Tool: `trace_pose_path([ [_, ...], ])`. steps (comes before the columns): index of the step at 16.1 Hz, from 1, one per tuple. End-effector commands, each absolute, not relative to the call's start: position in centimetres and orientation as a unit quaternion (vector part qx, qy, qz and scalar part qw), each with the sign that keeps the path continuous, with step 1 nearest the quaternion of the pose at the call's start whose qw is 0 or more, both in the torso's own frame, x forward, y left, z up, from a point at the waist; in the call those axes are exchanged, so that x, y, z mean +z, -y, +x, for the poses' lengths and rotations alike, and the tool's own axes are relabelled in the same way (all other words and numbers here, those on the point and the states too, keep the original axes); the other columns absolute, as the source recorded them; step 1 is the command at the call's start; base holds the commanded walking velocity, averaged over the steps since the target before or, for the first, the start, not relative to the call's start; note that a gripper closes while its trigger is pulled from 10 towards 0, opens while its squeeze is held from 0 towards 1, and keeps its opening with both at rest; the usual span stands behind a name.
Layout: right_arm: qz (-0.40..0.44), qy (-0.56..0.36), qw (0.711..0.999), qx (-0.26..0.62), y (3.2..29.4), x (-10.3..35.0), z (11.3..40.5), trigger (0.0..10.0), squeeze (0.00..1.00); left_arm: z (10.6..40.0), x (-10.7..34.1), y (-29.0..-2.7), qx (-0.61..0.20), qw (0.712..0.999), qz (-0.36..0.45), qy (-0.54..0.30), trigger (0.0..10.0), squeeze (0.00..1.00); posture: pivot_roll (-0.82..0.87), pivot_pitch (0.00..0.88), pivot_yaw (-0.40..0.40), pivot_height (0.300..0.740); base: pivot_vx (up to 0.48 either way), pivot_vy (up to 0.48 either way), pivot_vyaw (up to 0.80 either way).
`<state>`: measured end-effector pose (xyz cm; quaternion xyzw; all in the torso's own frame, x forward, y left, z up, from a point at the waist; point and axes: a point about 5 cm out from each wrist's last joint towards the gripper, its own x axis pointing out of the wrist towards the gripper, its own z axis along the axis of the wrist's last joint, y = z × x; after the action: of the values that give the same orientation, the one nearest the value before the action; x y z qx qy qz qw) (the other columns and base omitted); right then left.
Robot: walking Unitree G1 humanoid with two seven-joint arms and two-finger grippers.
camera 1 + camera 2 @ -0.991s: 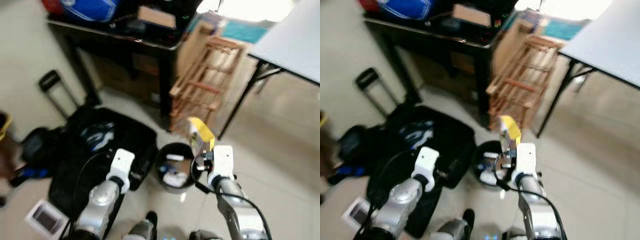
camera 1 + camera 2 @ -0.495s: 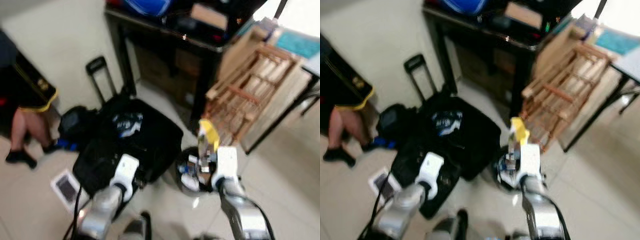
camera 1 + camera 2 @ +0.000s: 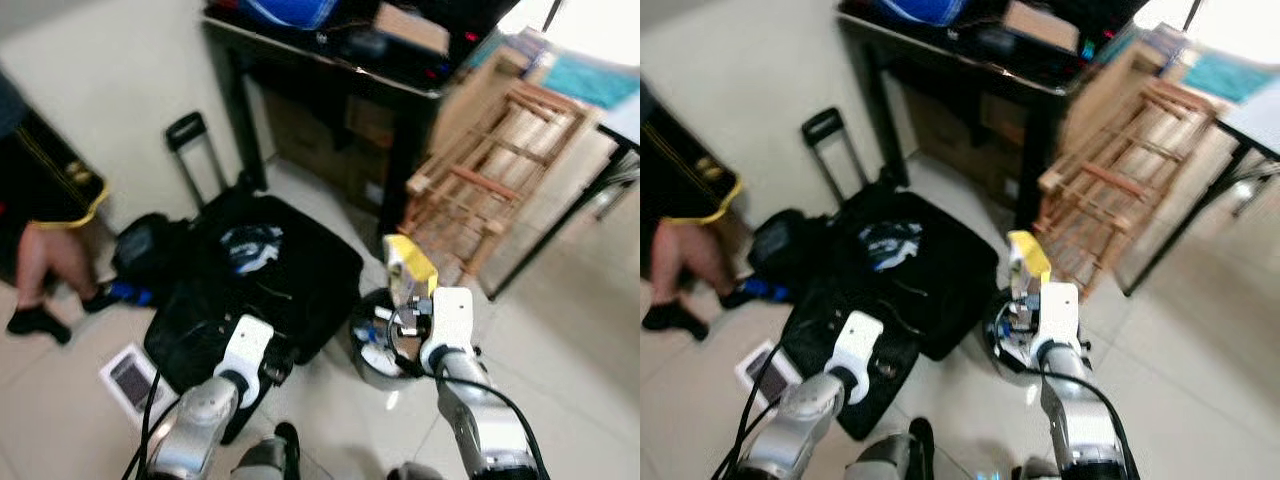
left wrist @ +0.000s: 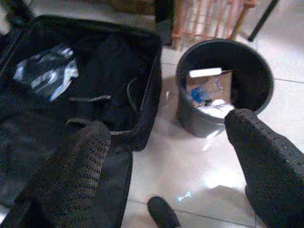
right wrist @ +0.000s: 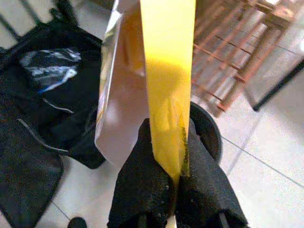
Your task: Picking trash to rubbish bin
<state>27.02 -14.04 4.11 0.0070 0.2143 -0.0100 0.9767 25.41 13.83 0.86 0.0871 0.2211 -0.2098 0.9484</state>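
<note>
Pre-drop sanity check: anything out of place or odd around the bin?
An open black suitcase lies sprawled on the floor beside the round black rubbish bin. The right gripper pinches a yellow-and-silver foil wrapper above the bin; nothing spilled.

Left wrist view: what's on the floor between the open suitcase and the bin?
Nothing but bare tile, a narrow strip between the black suitcase and the bin, with glare on it. The left gripper hangs open above that strip.
</note>
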Motion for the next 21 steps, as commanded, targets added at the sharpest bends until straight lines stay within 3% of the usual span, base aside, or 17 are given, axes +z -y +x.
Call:
trace_pose_path([
  [1, 0.007, -0.218, 0.976, -0.015, 14.1, 3.8, 26.9, 10.0, 0.00, 25.1, 0.5, -14.1, -0.211, 0.945, 0.090, -0.234, 10.0, 0.00, -0.02, 0.201, 0.058, 0.740, 0.000, 0.000, -0.76],
  [6, 0.007, -0.222, 0.975, -0.019, 14.2, 3.5, 26.8, 10.0, 0.00, 25.0, 0.4, -14.1, -0.216, 0.942, 0.088, -0.242, 10.0, 0.00, -0.02, 0.203, 0.059, 0.740, 0.000, 0.000, -0.75],
  [15, 0.003, -0.237, 0.971, -0.017, 13.9, 2.6, 25.9, 10.0, 0.00, 23.6, 0.2, -14.6, -0.256, 0.927, 0.085, -0.261, 10.0, 0.00, -0.02, 0.264, 0.059, 0.740, 0.000, 0.000, 0.00],
  [21, 0.004, -0.240, 0.971, -0.018, 13.5, 2.5, 25.7, 10.0, 0.00, 22.7, 0.4, -14.3, -0.278, 0.922, 0.064, -0.261, 10.0, 0.00, -0.01, 0.287, 0.067, 0.740, 0.436, 0.000, 0.00],
])
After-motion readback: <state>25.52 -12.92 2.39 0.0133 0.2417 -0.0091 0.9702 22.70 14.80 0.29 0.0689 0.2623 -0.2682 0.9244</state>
